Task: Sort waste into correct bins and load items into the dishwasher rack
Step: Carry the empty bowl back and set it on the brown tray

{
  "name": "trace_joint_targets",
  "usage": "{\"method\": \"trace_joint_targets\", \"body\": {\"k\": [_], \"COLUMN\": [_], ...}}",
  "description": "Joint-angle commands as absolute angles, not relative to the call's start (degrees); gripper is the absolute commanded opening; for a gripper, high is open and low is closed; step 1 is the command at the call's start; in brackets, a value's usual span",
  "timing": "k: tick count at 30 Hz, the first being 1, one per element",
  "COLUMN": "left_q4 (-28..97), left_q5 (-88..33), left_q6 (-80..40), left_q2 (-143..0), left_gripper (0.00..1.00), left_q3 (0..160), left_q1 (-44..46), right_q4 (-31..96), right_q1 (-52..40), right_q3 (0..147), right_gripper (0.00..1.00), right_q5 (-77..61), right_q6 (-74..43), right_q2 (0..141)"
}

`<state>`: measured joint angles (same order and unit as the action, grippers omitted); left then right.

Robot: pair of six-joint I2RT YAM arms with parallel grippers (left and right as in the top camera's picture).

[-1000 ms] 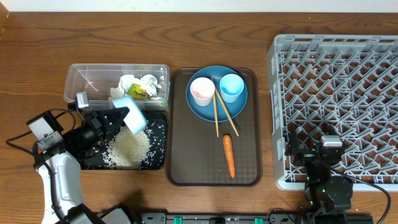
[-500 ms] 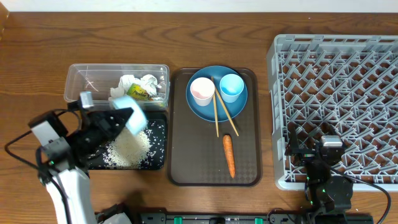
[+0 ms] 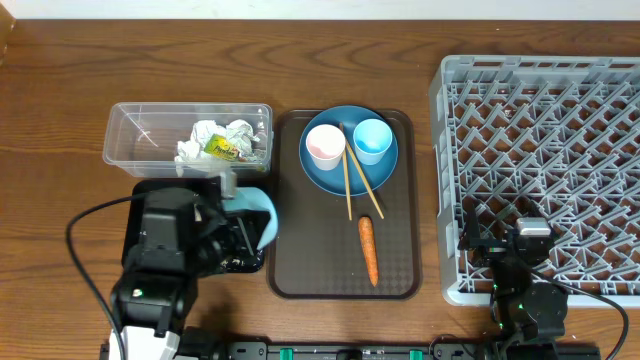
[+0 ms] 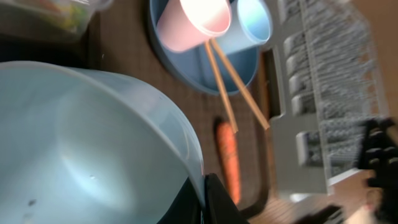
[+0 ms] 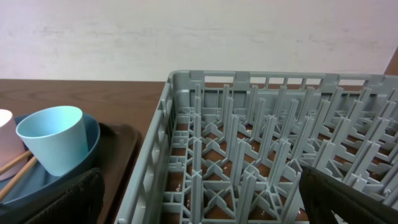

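Bowl [image 4: 93, 143] clamped at its rim by left gripper [image 4: 202, 200], over black bin [image 3: 245, 265], beside tray [image 3: 320, 250].
Right gripper [image 5: 199, 205] spread wide above rack [image 3: 540, 130] corner; carrot [image 3: 368, 248] lay on tray.

The tabletop [image 3: 300, 60] is warm brown with dark wood grain. On the right, the rack [image 3: 540, 140] is plain grey, a lattice pattern. The tray [image 3: 320, 270] is dark brown, and the plate [image 3: 322, 180] mid blue. One cup [image 3: 325, 147] is pinkish white, the other cup [image 3: 372, 140] light blue. The chopsticks [image 3: 347, 190] are pale wood and the carrot [image 3: 369, 250] orange. In the clear tub [image 3: 140, 130] the wads [image 3: 205, 132] are white and the wrapper [image 3: 222, 149] yellow-green. The bin [image 3: 255, 263] is black and the bowl [image 3: 258, 215] pale blue.
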<state>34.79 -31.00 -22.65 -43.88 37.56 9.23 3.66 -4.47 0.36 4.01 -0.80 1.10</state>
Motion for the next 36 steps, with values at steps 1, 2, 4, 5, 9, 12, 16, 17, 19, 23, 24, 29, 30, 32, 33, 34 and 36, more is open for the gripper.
{"method": "trace_joint_targets", "body": {"k": [1,2,4,5,9,12,16,17,19,23,24,29,30,32,33,34,36], "left_q4": [35.18,35.14,35.14,35.14,34.65,33.69,32.38,32.08,31.24,29.63,29.65,29.47,29.30,28.95,28.58,28.18,27.64], "left_q5": [-19.92,-18.57,-15.18,-13.50,-8.38,-5.15,4.38,6.66,9.43,9.67,9.69,9.52,9.50,9.50,9.50,9.47,9.50], "left_q6": [-24.53,-25.08,-26.37,-26.89,-28.64,-28.86,-29.39,-29.93,-30.57,-31.11,-31.44,-32.08,-32.29,-32.97,-33.12,-33.21,-33.41], "left_q2": [-45.32,-45.95,-47.59,-48.66,-53.67,-57.52,-61.23,-61.52,-61.54,-61.41,-61.41,-60.95,-60.69,-60.01,-59.68,-59.42,-59.33], "left_gripper": [0.06,0.06,0.06,0.06,0.06,0.06,0.06,0.06,0.06,0.06,0.06,0.06,0.06,0.06,0.06,0.06,0.06], "left_q3": [37.65,37.65,37.65,37.65,37.65,37.65,37.67,37.67,37.69,37.74,37.74,37.78,37.85,38.11,38.24,38.24,38.26], "left_q1": [16.51,18.55,22.81,24.97,31.92,36.12,41.65,42.72,44.42,45.93,46.13,48.49,49.06,50.13,50.76,51.33,52.42], "right_q4": [3.90,3.90,3.90,3.90,3.90,3.90,3.90,3.90,3.90,3.90,3.90,3.90,3.90,3.90,3.90,3.90,3.90], "right_q1": [-3.73,-3.70,-3.73,-3.73,-3.73,-3.73,-3.73,-3.73,-3.73,-3.73,-3.70,-3.70,-3.73,-3.73,-3.73,-3.73,-3.70], "right_q3": [0.32,0.32,0.32,0.32,0.32,0.32,0.32,0.32,0.32,0.32,0.32,0.32,0.32,0.32,0.32,0.32,0.32], "right_gripper": [0.99,0.99,0.99,0.99,0.99,0.99,0.99,0.99,0.99,0.99,0.99,0.99,0.99,0.99,0.99,0.99,0.99], "right_q5": [4.03,4.03,4.03,4.05,4.03,4.03,4.05,4.05,4.03,4.03,4.03,4.03,4.03,4.03,4.03,4.03,4.03], "right_q6": [-0.34,-0.34,-0.34,-0.34,-0.34,-0.34,-0.34,-0.34,-0.34,-0.34,-0.34,-0.34,-0.34,-0.34,-0.34,-0.34,-0.34], "right_q2": [1.04,1.04,1.04,1.04,1.04,1.04,1.04,1.04,1.04,1.04,1.04,1.04,1.04,1.04,1.04,1.04,1.04]}}
